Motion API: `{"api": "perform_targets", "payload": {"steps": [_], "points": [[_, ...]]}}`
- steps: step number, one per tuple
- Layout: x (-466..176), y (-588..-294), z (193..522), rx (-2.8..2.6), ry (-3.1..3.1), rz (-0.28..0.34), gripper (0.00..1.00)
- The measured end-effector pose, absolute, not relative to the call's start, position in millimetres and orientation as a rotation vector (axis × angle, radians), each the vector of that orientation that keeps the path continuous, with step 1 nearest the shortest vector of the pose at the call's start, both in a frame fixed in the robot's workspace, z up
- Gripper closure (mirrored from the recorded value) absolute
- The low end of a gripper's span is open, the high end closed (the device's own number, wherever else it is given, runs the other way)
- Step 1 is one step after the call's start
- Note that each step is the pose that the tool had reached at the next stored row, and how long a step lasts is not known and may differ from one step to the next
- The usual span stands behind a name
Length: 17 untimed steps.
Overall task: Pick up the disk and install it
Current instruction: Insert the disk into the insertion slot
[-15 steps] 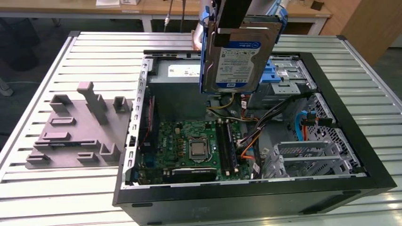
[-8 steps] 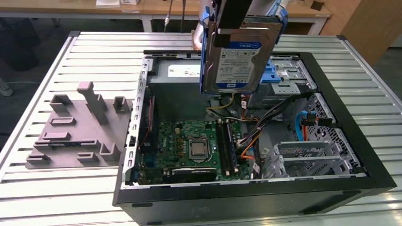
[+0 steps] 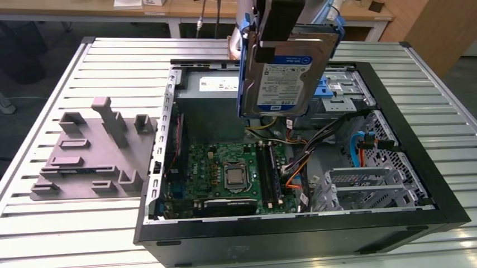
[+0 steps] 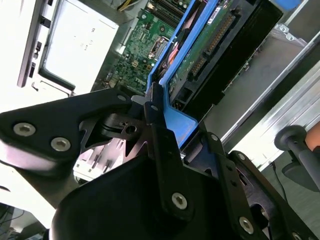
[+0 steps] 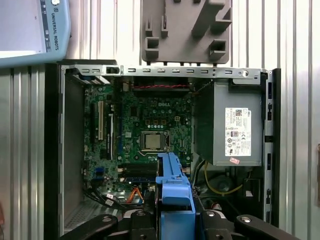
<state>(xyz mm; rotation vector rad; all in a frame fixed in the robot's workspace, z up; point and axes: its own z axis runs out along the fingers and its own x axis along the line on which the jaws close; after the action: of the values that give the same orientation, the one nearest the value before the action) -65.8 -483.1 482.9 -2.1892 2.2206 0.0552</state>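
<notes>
1. Holding the disk in the air, so pick-up is done. Install is not.
2. Gripper is closed narrow on the blue-railed end of the disk. The rest of the disk hangs below it, on edge, label side toward the exterior camera.
3. Disk sits above the open computer case, in front of the gap between the power supply and the drive cage. It looks clear of both.
4. Motherboard lies exposed underneath. My read: the disk is in no bay yet, so seating it is all that's left.
</notes>
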Motion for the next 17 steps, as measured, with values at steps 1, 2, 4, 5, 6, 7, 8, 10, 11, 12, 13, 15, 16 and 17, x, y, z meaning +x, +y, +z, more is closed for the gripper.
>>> {"api": "perform_targets", "payload": {"steps": [1, 2, 4, 5, 6, 7, 8, 10, 11, 12, 13, 15, 16, 17], "points": [[-66, -485, 483, -2.189, 2.221, 0.055, 0.64], [-66, -487, 483, -2.189, 2.221, 0.055, 0.64], [-66, -491, 483, -2.190, 2.221, 0.054, 0.64], [-66, -492, 483, -2.190, 2.222, 0.053, 0.64], [-66, -493, 483, -2.191, 2.222, 0.052, 0.64], [-65, -494, 483, -2.191, 2.223, 0.051, 0.64], [-64, -494, 483, -2.191, 2.223, 0.051, 0.64], [-60, -495, 483, -2.191, 2.223, 0.051, 0.64], [-57, -495, 482, -2.191, 2.223, 0.051, 0.64], [-56, -495, 482, -2.191, 2.223, 0.051, 0.64], [-55, -495, 482, -2.191, 2.223, 0.051, 0.64], [-55, -496, 482, -2.191, 2.223, 0.051, 0.64], [-55, -498, 482, -2.191, 2.223, 0.050, 0.64], [-55, -499, 481, -2.191, 2.223, 0.050, 0.64]]}}
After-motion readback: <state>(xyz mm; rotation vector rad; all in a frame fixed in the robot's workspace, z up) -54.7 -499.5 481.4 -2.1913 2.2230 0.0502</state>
